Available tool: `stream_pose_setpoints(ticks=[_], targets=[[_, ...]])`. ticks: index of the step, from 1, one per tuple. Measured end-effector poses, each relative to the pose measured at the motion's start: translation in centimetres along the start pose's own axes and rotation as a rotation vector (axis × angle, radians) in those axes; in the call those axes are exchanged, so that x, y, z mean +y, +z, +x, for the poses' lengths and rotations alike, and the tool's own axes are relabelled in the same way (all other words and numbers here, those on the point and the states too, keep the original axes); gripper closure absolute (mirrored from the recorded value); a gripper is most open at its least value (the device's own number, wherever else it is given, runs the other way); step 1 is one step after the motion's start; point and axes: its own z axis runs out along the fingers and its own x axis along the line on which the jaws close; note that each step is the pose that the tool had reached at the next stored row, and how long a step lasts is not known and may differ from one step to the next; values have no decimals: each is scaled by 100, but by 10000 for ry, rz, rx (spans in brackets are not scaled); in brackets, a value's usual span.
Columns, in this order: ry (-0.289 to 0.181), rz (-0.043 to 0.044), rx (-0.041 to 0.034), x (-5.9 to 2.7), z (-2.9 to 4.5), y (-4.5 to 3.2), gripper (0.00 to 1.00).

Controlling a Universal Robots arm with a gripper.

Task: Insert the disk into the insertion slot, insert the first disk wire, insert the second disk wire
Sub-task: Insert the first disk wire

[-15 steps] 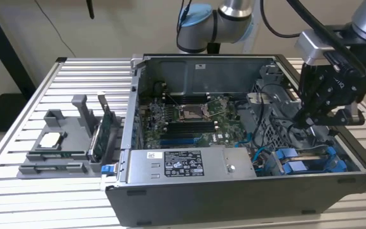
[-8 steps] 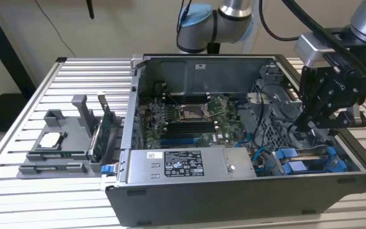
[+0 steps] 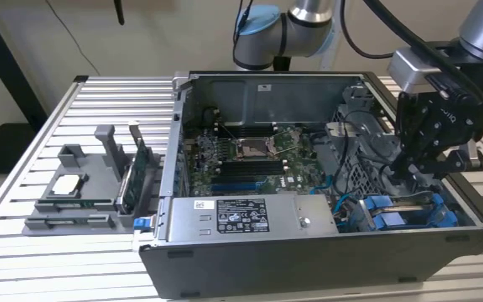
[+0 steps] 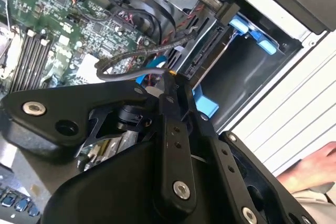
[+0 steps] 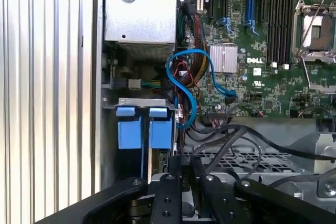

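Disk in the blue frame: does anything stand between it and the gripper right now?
Yes, partly. In the second wrist view a black cable loops across between the gripper and the connector edge of the disk.

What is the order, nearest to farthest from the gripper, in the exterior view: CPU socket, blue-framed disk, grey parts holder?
1. The blue-framed disk, inside the case, just under the gripper.
2. The CPU socket, on the motherboard, toward the exterior view's left.
3. The grey parts holder, outside the case, far on the exterior view's left.
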Motion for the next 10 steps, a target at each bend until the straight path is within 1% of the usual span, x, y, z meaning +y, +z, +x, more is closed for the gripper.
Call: stream_pose_setpoints(ticks=[3,10], targets=[[-1,1,13,0,0,1,81],[-1,2,14,0,-1,6,81]])
